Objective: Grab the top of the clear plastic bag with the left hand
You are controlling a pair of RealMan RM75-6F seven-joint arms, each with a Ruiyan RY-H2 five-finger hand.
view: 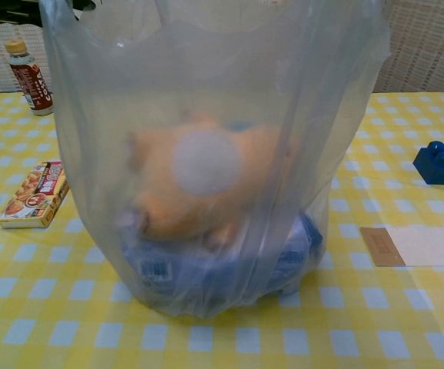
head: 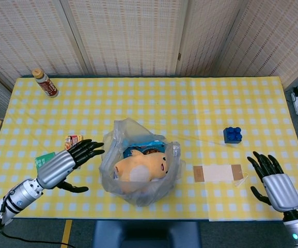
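Note:
The clear plastic bag (head: 138, 168) stands at the front middle of the yellow checked table (head: 190, 108), mouth open upward, with an orange plush toy (head: 141, 168) and a blue packet (head: 147, 146) inside. The chest view shows the bag (view: 214, 154) filling the frame. My left hand (head: 71, 160) hovers just left of the bag, fingers spread, fingertips (head: 98, 147) close to its upper left rim, holding nothing. In the chest view only its dark fingers (view: 14, 9) show at the top left. My right hand (head: 272, 181) is open at the front right corner.
A snack box (head: 72, 140) lies partly under my left hand, with a green packet (head: 44, 159) beside it. A brown bottle (head: 45, 82) stands at the back left. A blue brick (head: 232, 134) and a flat paper envelope (head: 218, 173) lie right of the bag.

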